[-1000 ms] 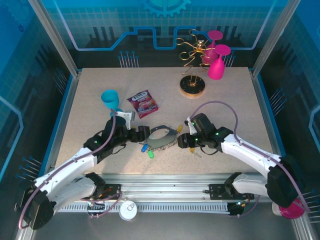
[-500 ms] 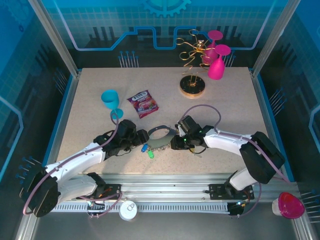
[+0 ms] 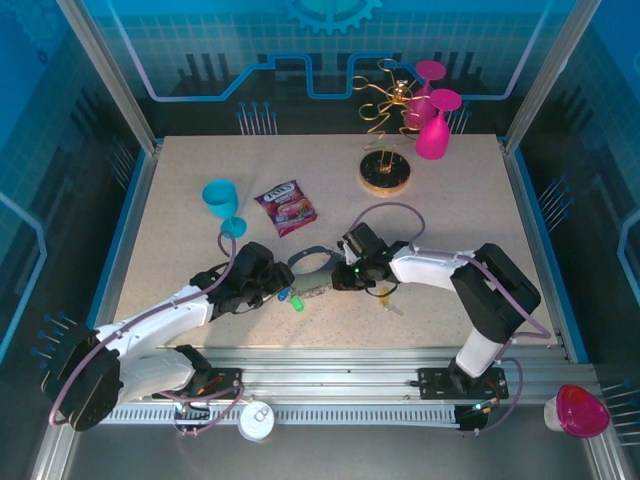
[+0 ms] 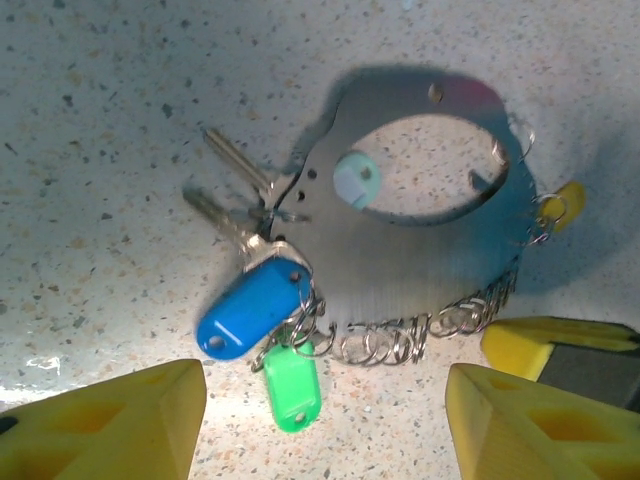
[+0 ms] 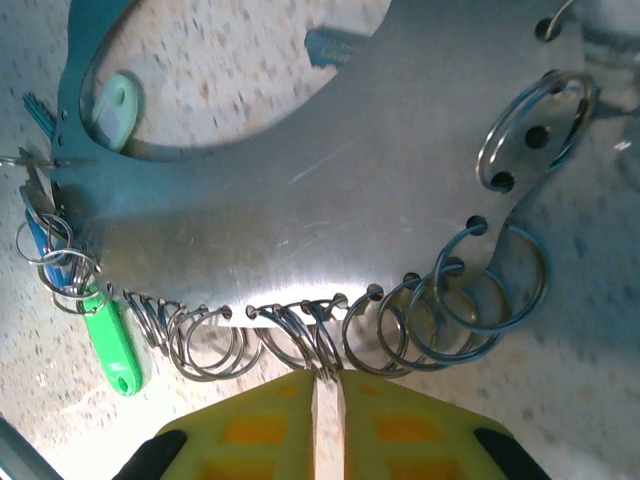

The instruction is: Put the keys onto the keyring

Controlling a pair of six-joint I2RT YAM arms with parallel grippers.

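Observation:
The keyring (image 3: 314, 264) is a dark-grey metal loop lying flat at the table's front middle, with a row of small silver rings (image 5: 300, 335) along its near edge. Keys with a blue head (image 4: 250, 310) and a green head (image 4: 290, 385) hang from its left end, and a yellow tag (image 4: 560, 203) hangs at its right. My left gripper (image 4: 320, 430) hovers open just left of the blue and green keys, its yellow fingers (image 4: 110, 420) wide apart. My right gripper (image 5: 326, 385) is shut, pinching the small rings at the plate's edge. A pale mint tag (image 4: 355, 178) lies inside the loop.
A snack packet (image 3: 285, 207) and a teal cup (image 3: 222, 200) stand behind the left arm. The gold wire stand (image 3: 385, 170) with pink glasses (image 3: 435, 130) is at the back right. A loose key (image 3: 390, 303) lies beside the right arm. A pink cup (image 3: 580, 410) sits off the table.
Both arms have moved down toward the keyring. The right gripper has closed onto the small rings. The left gripper's fingers have narrowed somewhat.

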